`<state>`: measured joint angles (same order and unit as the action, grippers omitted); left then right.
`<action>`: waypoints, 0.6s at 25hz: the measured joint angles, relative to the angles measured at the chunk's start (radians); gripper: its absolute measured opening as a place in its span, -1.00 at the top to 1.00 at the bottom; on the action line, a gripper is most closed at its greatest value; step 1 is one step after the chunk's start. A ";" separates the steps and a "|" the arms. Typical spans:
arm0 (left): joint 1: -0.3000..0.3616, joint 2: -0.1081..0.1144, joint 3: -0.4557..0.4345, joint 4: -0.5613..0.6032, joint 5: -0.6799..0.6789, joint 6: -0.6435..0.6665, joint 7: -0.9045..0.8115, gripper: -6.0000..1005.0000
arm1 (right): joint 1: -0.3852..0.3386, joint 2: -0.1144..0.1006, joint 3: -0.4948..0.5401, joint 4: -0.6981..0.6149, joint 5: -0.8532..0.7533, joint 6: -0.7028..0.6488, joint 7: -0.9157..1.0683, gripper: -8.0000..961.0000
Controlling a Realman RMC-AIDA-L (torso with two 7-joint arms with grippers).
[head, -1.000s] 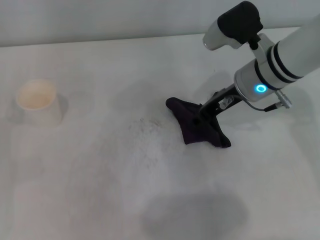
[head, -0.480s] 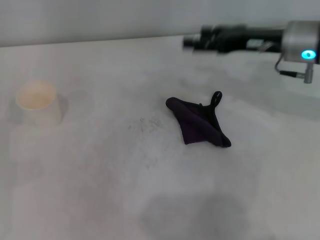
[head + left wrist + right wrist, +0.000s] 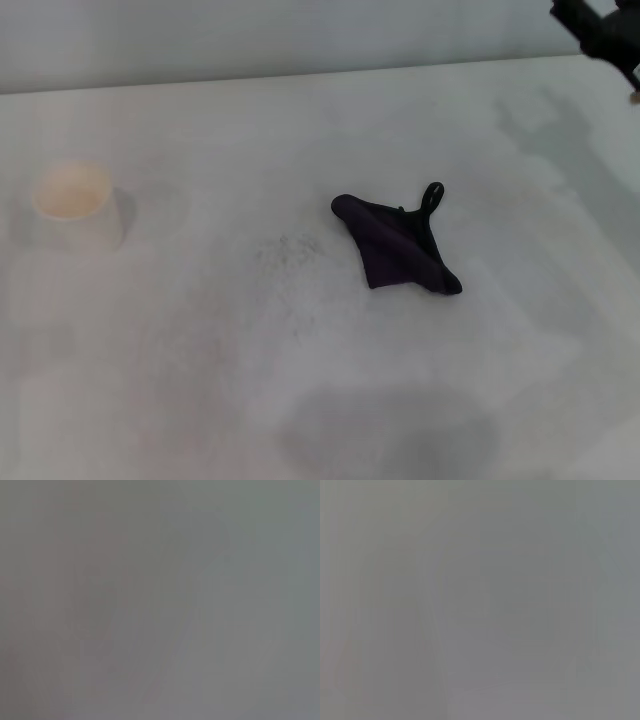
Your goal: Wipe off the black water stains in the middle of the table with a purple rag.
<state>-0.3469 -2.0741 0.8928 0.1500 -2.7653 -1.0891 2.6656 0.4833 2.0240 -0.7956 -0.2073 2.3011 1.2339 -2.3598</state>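
The purple rag [image 3: 398, 250] lies crumpled on the white table [image 3: 200, 380] near the middle, with its small black loop [image 3: 431, 196] standing up at its far corner. Nothing holds it. The black water stain does not show anywhere; only faint grey speckles [image 3: 290, 250] lie to the left of the rag. My right gripper [image 3: 598, 28] is a dark shape at the far right corner of the head view, high and well away from the rag. My left gripper is out of view. Both wrist views show only flat grey.
A pale cream cup [image 3: 75, 203] stands at the left of the table. A grey wall runs along the table's far edge [image 3: 300, 72]. A soft shadow [image 3: 390, 430] lies on the near part of the table.
My right gripper let go of the rag, rose and drew back to the far right corner. The rag stayed where it was, its loop now standing free.
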 joint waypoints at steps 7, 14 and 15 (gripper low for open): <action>0.002 -0.005 0.000 -0.009 -0.036 -0.002 0.005 -0.69 | 0.061 0.004 0.033 0.158 0.119 -0.132 -0.525 -0.83; 0.001 -0.008 0.000 -0.013 -0.041 -0.006 0.006 -0.69 | 0.084 0.000 0.041 0.153 0.122 -0.241 -0.508 -0.82; 0.000 -0.008 0.000 -0.013 -0.042 -0.006 0.006 -0.69 | 0.084 0.000 0.041 0.152 0.122 -0.242 -0.505 -0.82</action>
<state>-0.3468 -2.0818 0.8928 0.1367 -2.8075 -1.0948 2.6715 0.5678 2.0239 -0.7543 -0.0549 2.4235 0.9915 -2.8647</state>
